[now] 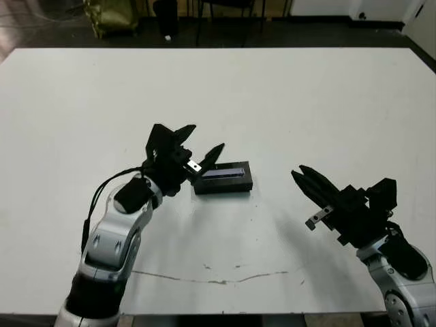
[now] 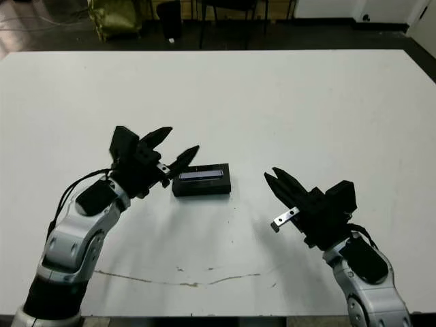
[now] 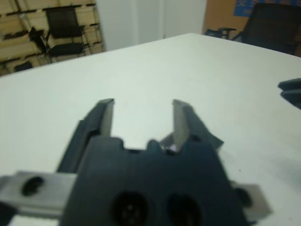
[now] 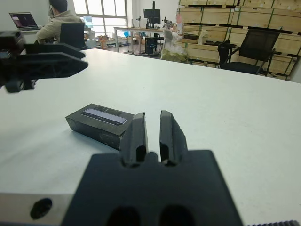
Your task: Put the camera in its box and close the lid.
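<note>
Black lid (image 1: 223, 176) on box, long axis left-right; left pincer (image 1: 201, 142) spread, right pincer (image 1: 298, 174) pressed together.

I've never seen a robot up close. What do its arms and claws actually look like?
Each arm is a chunky silver-grey shell with black joints. The left claw and right claw are black blocks, each ending in two pointed black fingers, with a small silver metal bracket on the side. A thin black cable loops outside along the left forearm.

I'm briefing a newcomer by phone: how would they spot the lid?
On the white table, look between the two robot arms, near the middle. The lid sits there on a black box, just beside the left tool; a pale grey shiny strip runs along its top.
</note>
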Controlling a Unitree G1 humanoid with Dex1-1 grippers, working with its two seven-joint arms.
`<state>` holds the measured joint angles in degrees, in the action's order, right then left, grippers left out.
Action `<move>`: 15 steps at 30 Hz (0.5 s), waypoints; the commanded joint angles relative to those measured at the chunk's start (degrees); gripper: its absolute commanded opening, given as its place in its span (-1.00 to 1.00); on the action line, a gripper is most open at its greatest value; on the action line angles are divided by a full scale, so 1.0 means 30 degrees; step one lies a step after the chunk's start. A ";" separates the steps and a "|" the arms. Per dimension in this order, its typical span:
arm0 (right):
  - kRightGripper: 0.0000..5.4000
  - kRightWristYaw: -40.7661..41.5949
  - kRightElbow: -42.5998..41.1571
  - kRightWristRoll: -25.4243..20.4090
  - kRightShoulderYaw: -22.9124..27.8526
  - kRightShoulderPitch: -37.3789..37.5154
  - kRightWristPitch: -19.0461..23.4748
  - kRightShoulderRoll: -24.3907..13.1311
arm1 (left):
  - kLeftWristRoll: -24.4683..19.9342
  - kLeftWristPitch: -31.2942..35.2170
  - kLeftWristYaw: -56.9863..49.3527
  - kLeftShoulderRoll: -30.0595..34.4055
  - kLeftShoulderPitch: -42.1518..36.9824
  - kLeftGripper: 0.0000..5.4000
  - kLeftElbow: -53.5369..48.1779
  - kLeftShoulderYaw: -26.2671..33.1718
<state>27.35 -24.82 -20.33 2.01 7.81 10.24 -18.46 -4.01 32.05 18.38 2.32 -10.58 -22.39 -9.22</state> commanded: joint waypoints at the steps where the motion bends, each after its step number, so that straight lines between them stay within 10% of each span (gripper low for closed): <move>1: -1.00 -0.0138 0.0075 0.0211 -0.0085 0.0120 0.0047 0.0007 | 0.0003 0.1394 -0.0861 -0.0244 0.0409 -0.43 -0.0499 -0.0465; 7: -1.00 -0.0107 0.0000 0.0231 -0.0072 0.0102 0.0103 -0.0011 | -0.0298 0.2255 -0.1558 -0.0746 0.0250 -0.98 -0.0172 -0.1345; 15: -1.00 0.0015 0.0076 0.0116 0.0027 0.0224 0.0065 0.0000 | 0.0088 0.3212 -0.2837 -0.1715 -0.0641 -0.99 0.1629 -0.2533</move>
<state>27.23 -25.33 -19.83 1.94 7.84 10.24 -18.24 -4.54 39.98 10.87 -2.46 -11.92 -19.08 -16.50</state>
